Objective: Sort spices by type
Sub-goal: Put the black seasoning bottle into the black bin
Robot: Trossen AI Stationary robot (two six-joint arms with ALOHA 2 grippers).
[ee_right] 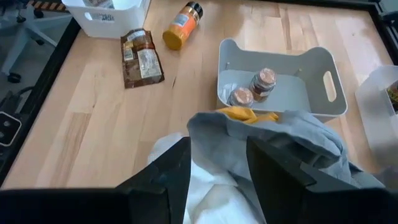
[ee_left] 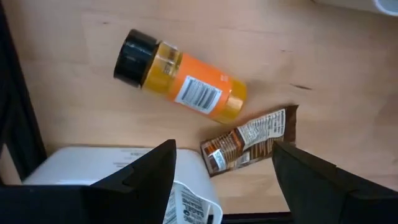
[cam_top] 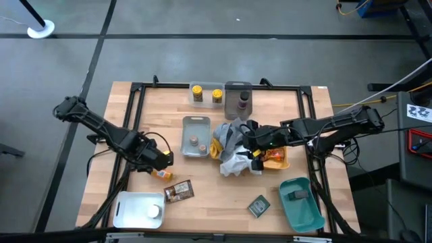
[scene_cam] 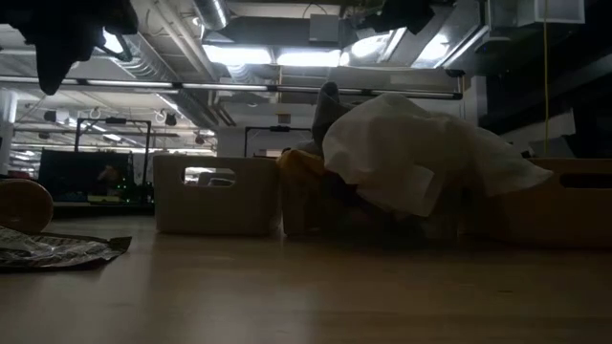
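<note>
An orange bottle with a black cap lies on its side on the table, a brown packet flat beside it. My left gripper hangs open above them, clear of both. My right gripper is open over a heap of cloths, its fingers on either side of a grey cloth's fold. Two brown-lidded jars stand in a grey tray. Yellow jars and a dark jar stand in far trays. One dark tin lies on the table.
A white tray sits at the near left, a teal tray holding a dark tin at the near right. Grey and white cloths cover most of a yellow tray. A black frame rims the table.
</note>
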